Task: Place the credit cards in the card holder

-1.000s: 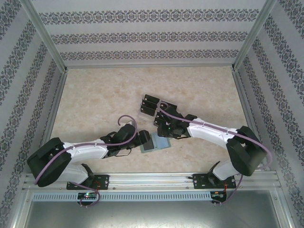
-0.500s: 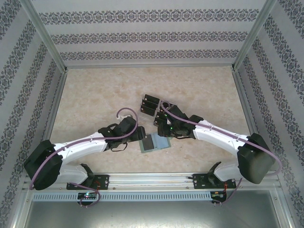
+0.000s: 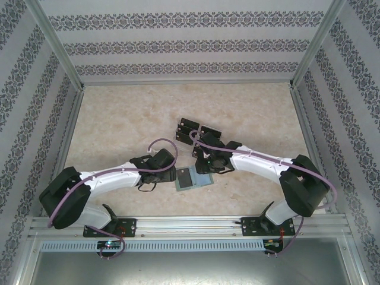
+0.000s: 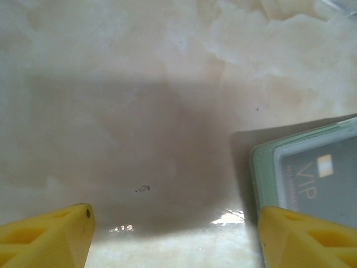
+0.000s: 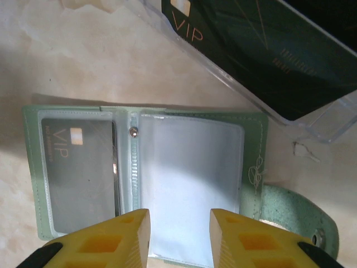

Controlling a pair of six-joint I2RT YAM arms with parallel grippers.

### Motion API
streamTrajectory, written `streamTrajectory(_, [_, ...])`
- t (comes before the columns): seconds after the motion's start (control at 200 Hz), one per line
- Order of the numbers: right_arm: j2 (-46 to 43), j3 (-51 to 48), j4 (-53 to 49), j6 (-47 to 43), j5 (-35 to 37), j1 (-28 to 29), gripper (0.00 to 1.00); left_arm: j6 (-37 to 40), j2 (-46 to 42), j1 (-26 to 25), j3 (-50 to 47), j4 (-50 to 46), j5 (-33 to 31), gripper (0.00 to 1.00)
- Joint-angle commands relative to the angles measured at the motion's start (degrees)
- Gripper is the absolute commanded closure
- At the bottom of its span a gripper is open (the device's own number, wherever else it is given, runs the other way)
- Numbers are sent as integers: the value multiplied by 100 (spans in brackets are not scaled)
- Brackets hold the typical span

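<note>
The grey-green card holder lies open on the table. Its left pocket holds one black credit card; its right clear pocket holds nothing. More black credit cards lie in a clear tray beyond it. My right gripper hovers open over the holder's far part, its jaws a narrow gap apart above the clear pocket. Just left of the holder, my left gripper stands open low over bare table, its right finger at the holder's edge.
The clear plastic tray sits just beyond the holder, its corner close to the holder's far edge. The holder's strap tab sticks out to the right. Patterned walls and a metal frame bound the marble table.
The left arm has shifted and its gripper has drawn slightly left, off the holder's edge. The right arm swung out and back, its gripper staying over the holder.
</note>
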Motion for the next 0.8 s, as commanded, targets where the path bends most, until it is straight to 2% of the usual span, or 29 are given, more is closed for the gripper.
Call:
streamTrajectory(0.0, [155,165,-134,-174,200,41,66,142,105,69,-6,-128,-142,22])
streamTrajectory(0.275, [327,115,-135,-216,394,29,65,114,104,69,-126,29,-125,23])
streamTrajectory(0.794, [528,66,50,-214,198,92,65,98,76,68,-184,115,-103,23])
